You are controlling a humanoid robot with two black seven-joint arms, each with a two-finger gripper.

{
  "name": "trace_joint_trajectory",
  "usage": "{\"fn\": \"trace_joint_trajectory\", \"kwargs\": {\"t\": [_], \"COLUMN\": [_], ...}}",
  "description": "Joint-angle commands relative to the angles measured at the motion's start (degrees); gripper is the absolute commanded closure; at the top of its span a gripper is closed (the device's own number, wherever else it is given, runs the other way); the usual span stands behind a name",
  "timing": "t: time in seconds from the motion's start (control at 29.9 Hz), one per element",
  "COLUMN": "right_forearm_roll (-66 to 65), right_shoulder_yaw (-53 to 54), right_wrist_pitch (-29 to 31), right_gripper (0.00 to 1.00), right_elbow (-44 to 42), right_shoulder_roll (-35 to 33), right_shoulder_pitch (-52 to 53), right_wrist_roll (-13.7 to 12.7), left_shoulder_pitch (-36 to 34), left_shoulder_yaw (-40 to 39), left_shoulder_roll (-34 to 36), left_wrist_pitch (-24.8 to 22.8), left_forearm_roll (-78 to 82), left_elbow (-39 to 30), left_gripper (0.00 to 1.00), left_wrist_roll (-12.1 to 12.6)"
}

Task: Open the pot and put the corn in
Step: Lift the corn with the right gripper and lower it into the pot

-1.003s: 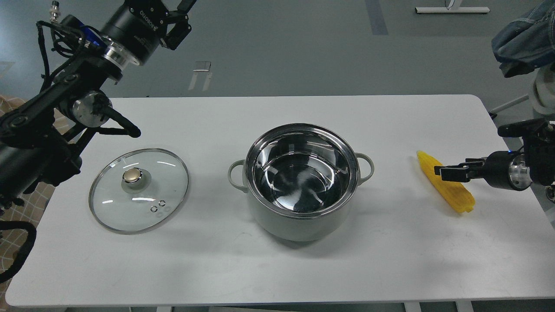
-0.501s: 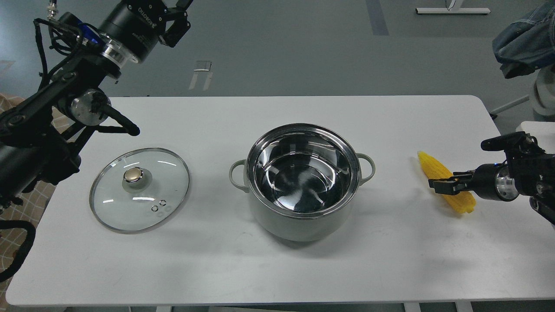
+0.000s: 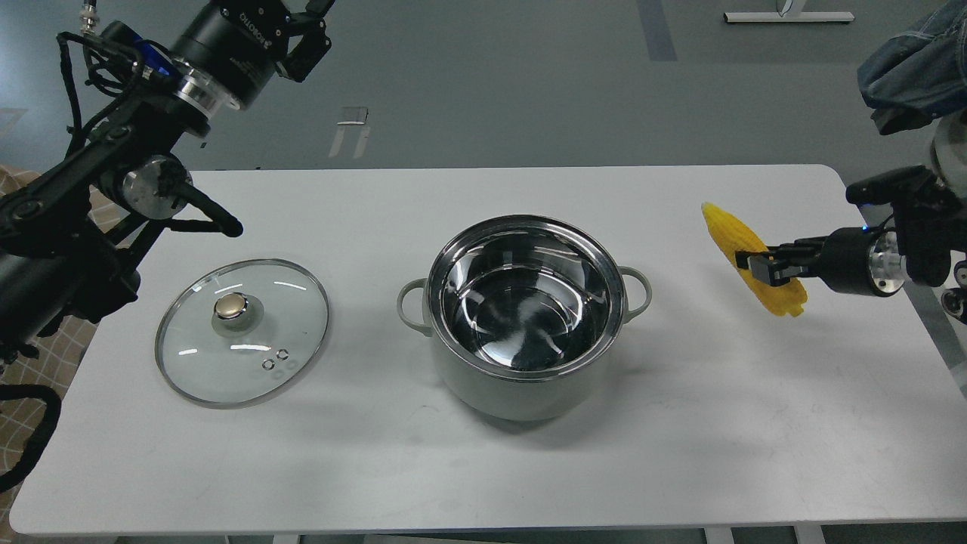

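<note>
The pale grey-green pot point(image 3: 521, 385) stands uncovered in the middle of the white table point(image 3: 423, 468), its shiny steel inside empty. Its glass lid point(image 3: 242, 332) with a gold knob lies flat on the table to the pot's left. My right gripper point(image 3: 758, 264) is shut on the yellow corn cob point(image 3: 725, 230) and holds it above the table, right of the pot. The cob tilts, with its tapered end up and to the left. My left gripper point(image 3: 306, 30) is raised high at the top left, far from the lid; its fingertips run out of view.
The table's right edge is close behind my right arm. A blue denim-clad shape point(image 3: 914, 68) shows at the top right beyond the table. Grey floor lies behind the table.
My right gripper closed on the corn cob and lifted it off the table, up and slightly left. The left arm, the pot and the lid stayed where they were.
</note>
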Motion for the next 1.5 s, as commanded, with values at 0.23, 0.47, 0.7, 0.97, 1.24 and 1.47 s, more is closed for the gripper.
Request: {"fn": "trace_joint_trajectory", "kwargs": {"t": [0.23,0.47,0.7,0.97,1.24,1.47], "right_forearm_roll": [0.05,-0.04,0.05,0.05,0.05,0.05], "right_shoulder_yaw": [-0.59,-4.1,-7.54,-9.73,-12.72,-12.81], "right_wrist_pitch": [7.83,9.77,9.25,8.81,8.81,8.11], "right_gripper": [1.0,1.0,0.96,0.86,0.71,0.47], "right_elbow": [11.8,14.62,9.18,4.6,4.42,4.25], "right_shoulder_roll": [3.16,12.64,21.18,26.9,27.69,28.13], "right_shoulder_pitch": [14.85,16.62,15.74,14.68,14.68,14.33], "right_wrist_roll": [0.01,0.01,0.01,0.01,0.01,0.01], "left_shoulder_pitch": [-0.18,-0.26,-0.35,-0.26,-0.26,-0.18], "left_shoulder_yaw": [0.01,0.01,0.01,-0.08,-0.16,-0.25], "left_shoulder_roll": [-0.33,-0.33,0.2,0.28,0.37,0.37], "left_wrist_pitch": [0.09,0.09,0.0,0.0,0.0,0.0], "left_forearm_roll": [0.09,0.0,0.0,-0.18,-0.35,-0.35], "left_elbow": [-0.06,-0.06,-0.15,-0.15,-0.24,-0.24], "left_gripper": [0.03,0.03,0.03,0.03,0.03,0.03], "left_wrist_roll": [0.27,0.27,0.18,0.18,0.18,0.18]}}
